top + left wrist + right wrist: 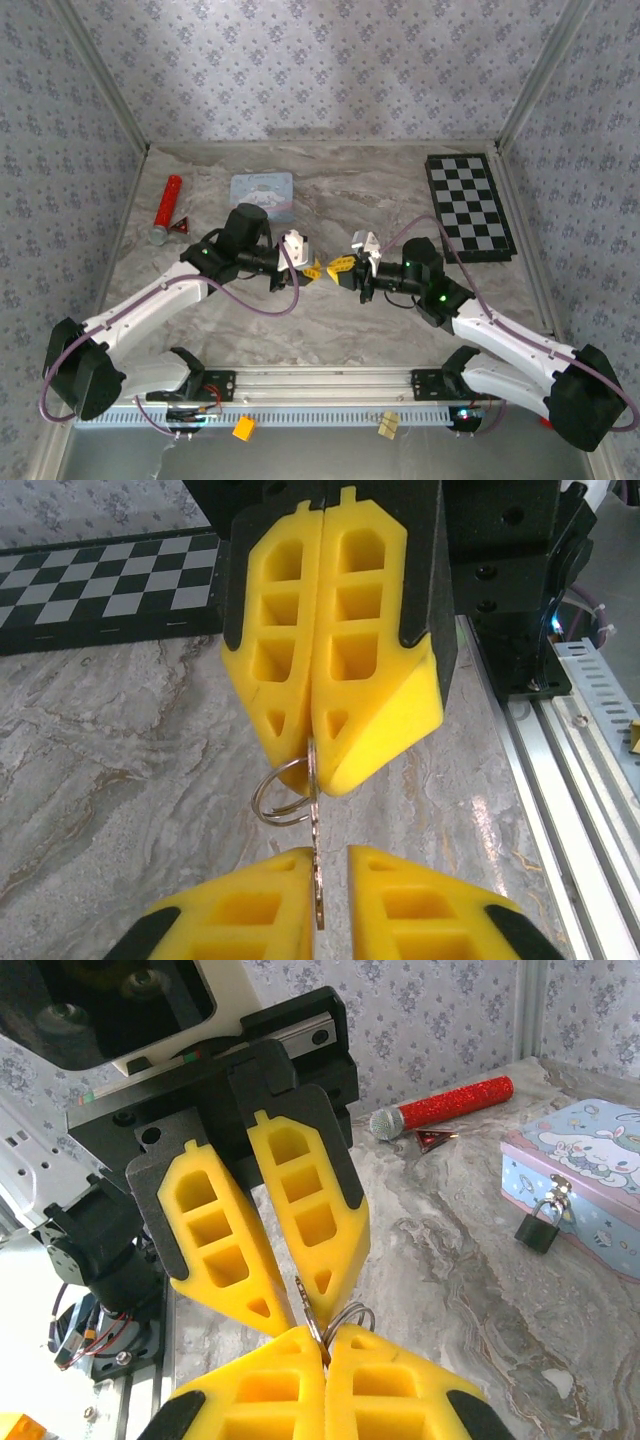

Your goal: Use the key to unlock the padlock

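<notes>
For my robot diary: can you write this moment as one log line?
right gripper: shut on key | left gripper: narrowly open around key | padlock: hanging on tin clasp

Lab test booth: wallpapered walls (300,60), marble tabletop (380,320)

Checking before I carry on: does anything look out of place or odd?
Nothing is spilled or damaged. One oddity: the key hangs in mid-air, pinched by the right claw with the left claw open around its blade, far from the padlock hanging on the tin.

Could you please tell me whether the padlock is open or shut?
Shut: the padlock hangs, shackle closed, on the blue tin.
</notes>
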Controlling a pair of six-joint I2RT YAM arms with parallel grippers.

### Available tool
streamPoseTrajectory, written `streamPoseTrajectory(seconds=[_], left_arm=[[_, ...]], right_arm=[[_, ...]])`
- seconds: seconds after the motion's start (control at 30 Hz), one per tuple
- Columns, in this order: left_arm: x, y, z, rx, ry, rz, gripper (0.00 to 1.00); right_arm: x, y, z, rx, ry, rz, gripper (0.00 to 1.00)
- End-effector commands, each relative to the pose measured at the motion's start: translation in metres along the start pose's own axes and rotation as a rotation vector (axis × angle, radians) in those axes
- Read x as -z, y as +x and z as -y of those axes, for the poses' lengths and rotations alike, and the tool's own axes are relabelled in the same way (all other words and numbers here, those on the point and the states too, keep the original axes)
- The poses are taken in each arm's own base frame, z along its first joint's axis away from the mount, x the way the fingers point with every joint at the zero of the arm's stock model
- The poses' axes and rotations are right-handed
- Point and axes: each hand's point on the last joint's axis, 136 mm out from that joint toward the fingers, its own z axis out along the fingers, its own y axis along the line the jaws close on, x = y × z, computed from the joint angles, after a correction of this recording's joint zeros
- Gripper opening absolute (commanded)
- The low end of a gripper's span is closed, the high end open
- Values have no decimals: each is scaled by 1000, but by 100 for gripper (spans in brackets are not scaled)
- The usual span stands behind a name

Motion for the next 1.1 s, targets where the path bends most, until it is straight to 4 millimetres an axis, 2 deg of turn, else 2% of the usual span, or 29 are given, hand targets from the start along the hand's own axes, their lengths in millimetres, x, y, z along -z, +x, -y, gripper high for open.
streamPoseTrajectory(seconds=[0.0,0.1,0.13,0.17,0.27,0.33,0.47,0.6,0.7,0.83,0.93,1.07], left_arm=[[3,-19,-7,-19,-22,32,11],[3,-19,-17,6,-69,22,4],[3,-20,-24,21,-100,17,4],[3,-20,-30,31,-124,11,1],[6,-20,-43,24,-196,-17,0],[8,-17,-50,-30,-245,-46,0],[11,-1,-63,-267,-353,-186,0],[11,16,-68,-520,-318,-328,0],[12,5,-77,-613,-326,-337,0],[7,1,-77,-774,-275,-356,0],[5,-11,-86,-835,-315,-318,0],[-3,-20,-86,-929,-348,-267,0]], right_arm=[[-1,-12,-1,34,10,14,0],[-2,-10,1,36,19,8,0],[-3,-9,1,36,25,5,4],[-2,-9,2,36,37,6,16],[2,-11,11,23,102,27,43],[8,-16,19,-5,164,59,57],[24,-25,39,-137,306,143,72],[36,-26,62,-414,421,220,73],[40,-14,76,-712,457,260,69],[33,-6,74,-1007,400,275,65],[31,-2,71,-1149,378,302,62],[31,-5,69,-1262,347,373,57]])
